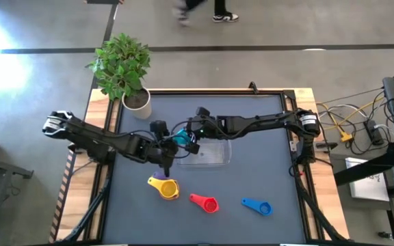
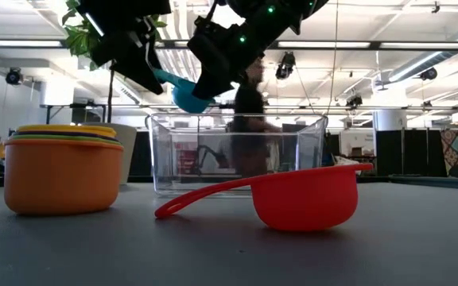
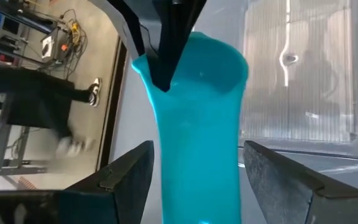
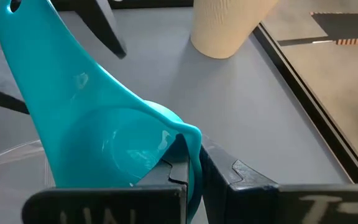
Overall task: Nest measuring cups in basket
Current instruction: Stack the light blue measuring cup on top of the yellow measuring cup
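Observation:
My right gripper [image 1: 189, 137] [image 4: 194, 158] is shut on a light blue measuring cup [image 1: 181, 139] [image 2: 185, 94], held in the air over the left end of the clear basket [image 1: 211, 154] [image 2: 237, 155]. My left gripper [image 1: 169, 145] [image 3: 197, 168] is open. Its fingers [image 3: 129, 177] stand close on either side of the cup's handle [image 3: 197, 143], with a thin gap each side. A stack of cups, orange at the bottom and yellow on top [image 1: 164, 186] [image 2: 62, 171], a red cup [image 1: 206, 202] [image 2: 304, 199] and a blue cup [image 1: 257, 206] rest on their bases on the table. My right gripper pinches the rim of the light blue cup's bowl [image 4: 188, 140], on the side away from the handle, with one finger inside the bowl and one outside. The fingers come from the table's right, slanting down. The cup is lifted clear and tipped, its handle [image 2: 161, 77] pointing toward my left gripper.
A plant in a white pot [image 1: 137, 101] [image 4: 229, 28] stands at the table's far left corner. Raised rails [image 1: 296, 137] edge the table. A person walks past beyond the far edge [image 1: 204, 10].

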Tool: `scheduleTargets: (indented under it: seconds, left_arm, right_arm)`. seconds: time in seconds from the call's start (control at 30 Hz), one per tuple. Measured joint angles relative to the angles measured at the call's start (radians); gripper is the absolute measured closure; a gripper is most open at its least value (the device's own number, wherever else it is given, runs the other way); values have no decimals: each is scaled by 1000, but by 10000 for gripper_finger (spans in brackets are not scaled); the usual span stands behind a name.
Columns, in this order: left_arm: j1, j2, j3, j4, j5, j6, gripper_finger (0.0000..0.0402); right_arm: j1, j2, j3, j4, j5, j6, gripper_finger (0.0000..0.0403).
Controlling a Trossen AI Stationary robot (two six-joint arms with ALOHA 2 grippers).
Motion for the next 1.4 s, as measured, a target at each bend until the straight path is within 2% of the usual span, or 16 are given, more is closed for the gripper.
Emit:
scheduleTargets:
  seconds: [0.4,0.7,1.13,1.4]
  left_arm:
    - [0,10,19,1,-10,-5,176]
    - [1,10,24,-2,19,0,272]
    - [0,10,24,-19,16,-2,272]
    - [0,0,24,-33,71,-9,272]
  right_arm:
    - [0,0,-1,-3,0,0,394]
    - [0,-1,-2,-7,-1,-1,393]
    - [-1,-1,-2,-5,-26,-18,388]
    - [0,-20,1,-74,-71,-16,343]
